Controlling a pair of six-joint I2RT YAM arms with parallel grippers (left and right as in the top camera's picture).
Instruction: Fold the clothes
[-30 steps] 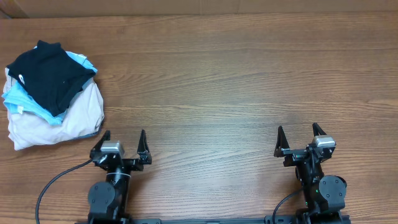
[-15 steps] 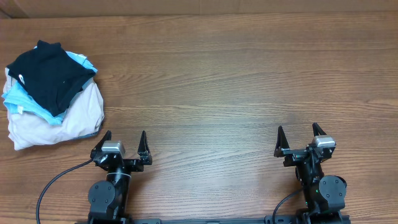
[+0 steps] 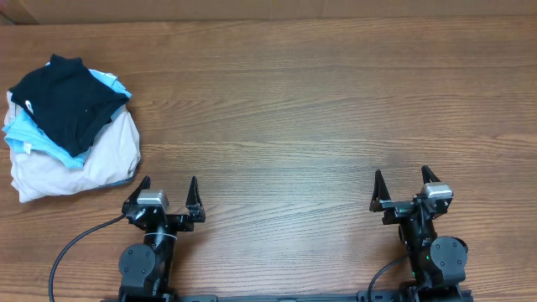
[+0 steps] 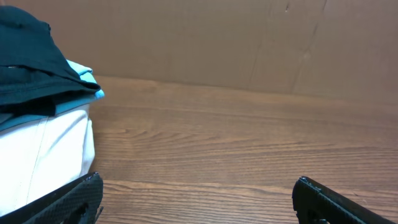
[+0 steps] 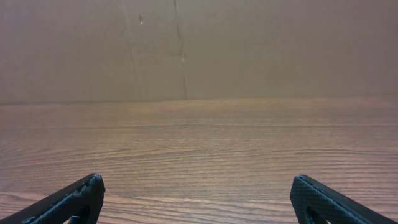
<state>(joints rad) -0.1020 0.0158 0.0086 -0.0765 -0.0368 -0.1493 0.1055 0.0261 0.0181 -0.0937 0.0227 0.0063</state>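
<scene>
The clothes, a crumpled black garment [image 3: 60,101], lie on top of a pile at the table's far left; in the left wrist view the same dark garment [image 4: 28,68] fills the upper left corner. My left gripper [image 3: 169,184] stands open near the front edge, just below and right of the pile, with nothing between its fingers [image 4: 68,199]. Far to the right, my right gripper [image 3: 403,178] is open too, and only bare wood shows between its fingertips [image 5: 68,199].
Under the black garment lie a light blue shirt [image 3: 38,143] and a beige garment [image 3: 92,159], stacked in one heap. A brown cardboard wall [image 5: 199,50] runs along the table's far edge. A black cable [image 3: 75,243] trails left of the left arm's base.
</scene>
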